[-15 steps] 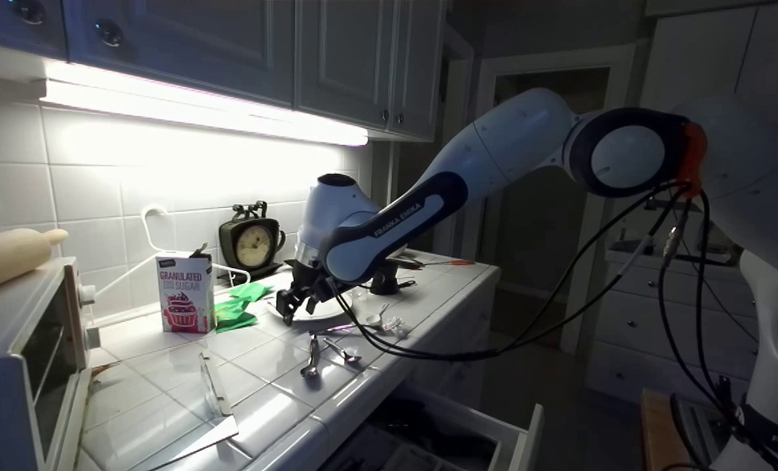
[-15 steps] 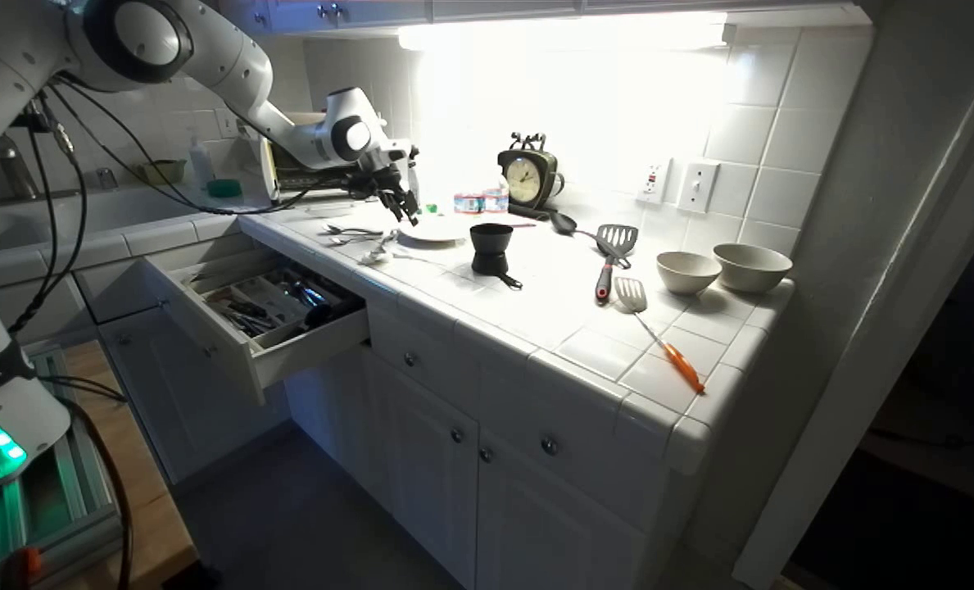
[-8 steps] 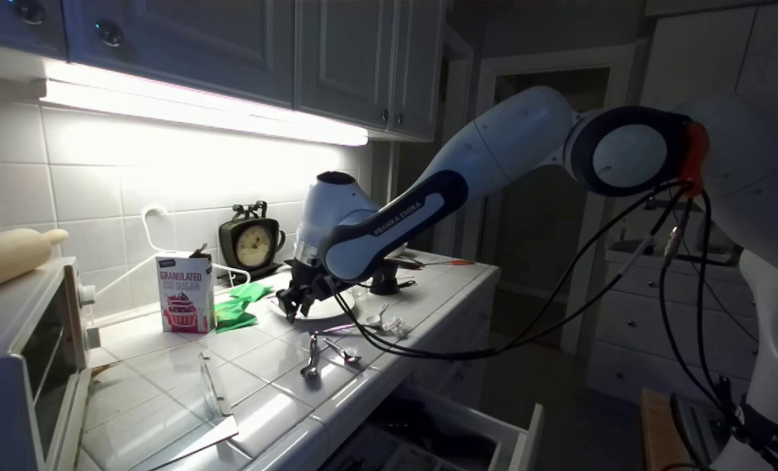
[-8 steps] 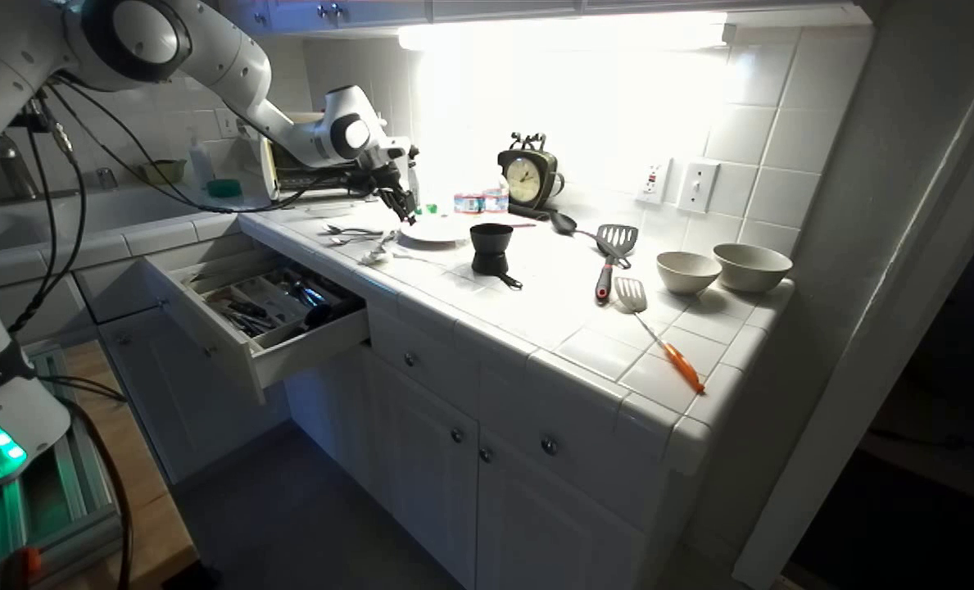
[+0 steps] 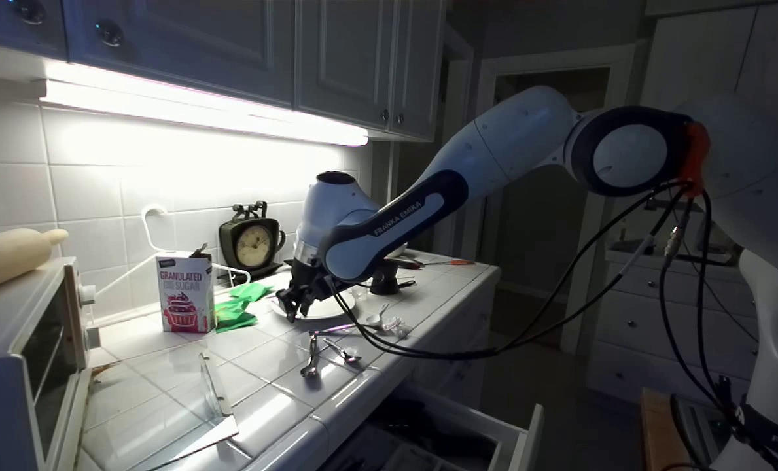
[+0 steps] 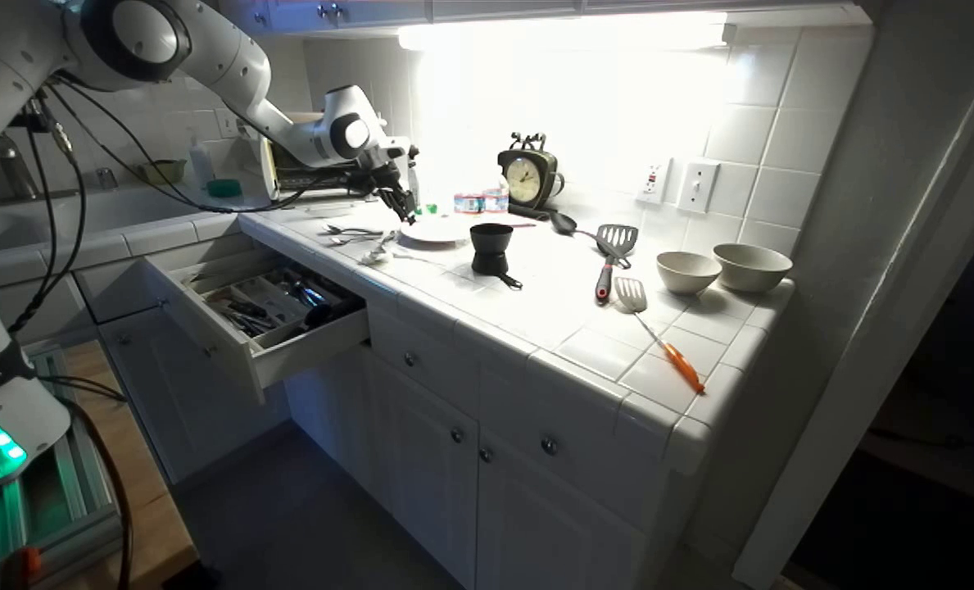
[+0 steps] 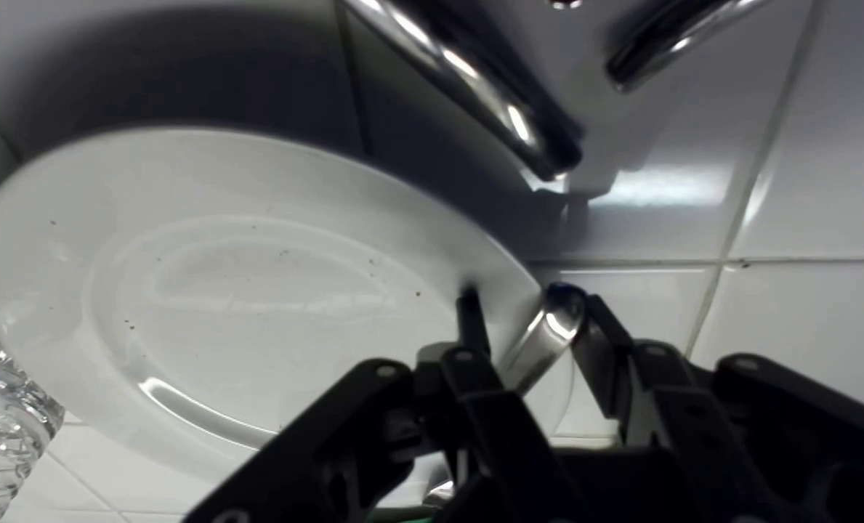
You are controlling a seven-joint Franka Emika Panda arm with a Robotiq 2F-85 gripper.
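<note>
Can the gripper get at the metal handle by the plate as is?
Probably yes. In the wrist view the handle shows between the fingers of the gripper, with nothing visible in the way; the plate might limit going lower. Can't tell if it's already gripped.

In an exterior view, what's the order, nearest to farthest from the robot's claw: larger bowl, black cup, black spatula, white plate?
1. White plate: right by the gripper.
2. Black cup: right of it in the picture.
3. Black spatula: farther right.
4. Larger bowl: beyond, at the far right.
</note>
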